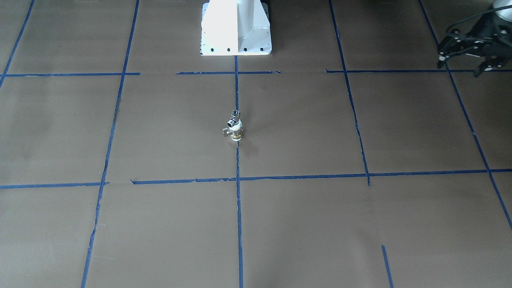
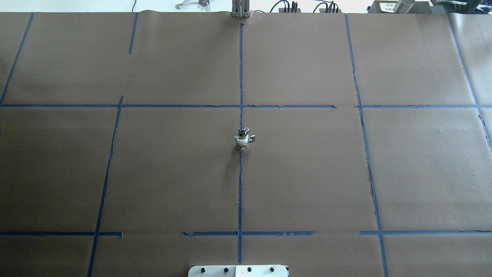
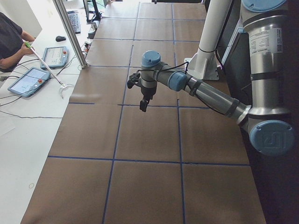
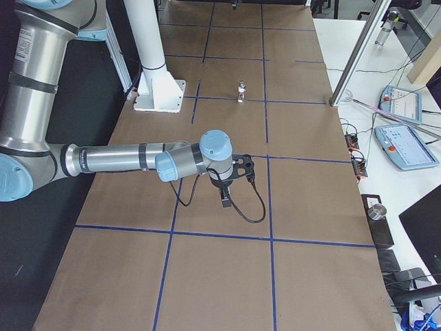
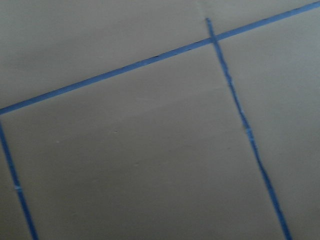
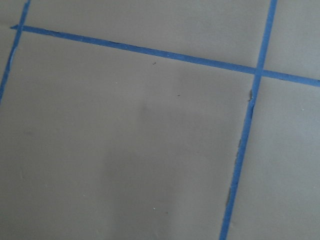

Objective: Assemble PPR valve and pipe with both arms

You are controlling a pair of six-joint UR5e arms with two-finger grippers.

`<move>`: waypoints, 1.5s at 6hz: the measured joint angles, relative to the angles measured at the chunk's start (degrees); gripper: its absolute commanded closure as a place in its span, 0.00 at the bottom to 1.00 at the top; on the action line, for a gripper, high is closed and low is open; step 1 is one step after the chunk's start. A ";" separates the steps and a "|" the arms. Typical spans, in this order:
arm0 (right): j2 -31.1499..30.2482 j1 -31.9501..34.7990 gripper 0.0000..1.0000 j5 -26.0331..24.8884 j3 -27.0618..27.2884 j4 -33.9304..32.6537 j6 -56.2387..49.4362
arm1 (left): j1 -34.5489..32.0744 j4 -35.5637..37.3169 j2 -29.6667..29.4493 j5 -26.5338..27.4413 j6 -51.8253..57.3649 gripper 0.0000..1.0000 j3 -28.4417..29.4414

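Observation:
The PPR valve (image 1: 235, 130), with white ends, a brass base and a small side handle, stands upright on the centre tape line. The chrome pipe (image 1: 236, 115) sits on top of it, joined to it. The pair also shows in the overhead view (image 2: 242, 140) and far off in the exterior right view (image 4: 241, 90). My left gripper (image 1: 460, 66) hovers far off to the side, its fingers spread and empty; it also shows in the exterior left view (image 3: 144, 105). My right gripper (image 4: 225, 198) hangs over bare paper, far from the valve; it is open.
The white pedestal base (image 1: 236, 32) stands behind the valve. Brown paper with a blue tape grid covers the table. An operator (image 3: 9, 35) with a stick, teach pendants (image 3: 28, 80) and an aluminium post (image 3: 70, 35) are at the far edge.

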 measured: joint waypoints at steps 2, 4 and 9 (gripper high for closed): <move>4.51 3.04 0.00 -3.50 -0.57 -12.90 -12.32 | -11.43 0.75 1.03 -6.05 13.66 0.00 10.95; 6.18 3.58 0.00 -3.93 0.44 -18.06 -15.75 | -15.46 4.03 3.40 -10.64 16.06 0.00 14.88; 5.82 3.61 0.00 -3.66 0.89 -17.96 -15.49 | -18.17 5.58 3.61 -8.84 16.51 0.00 14.48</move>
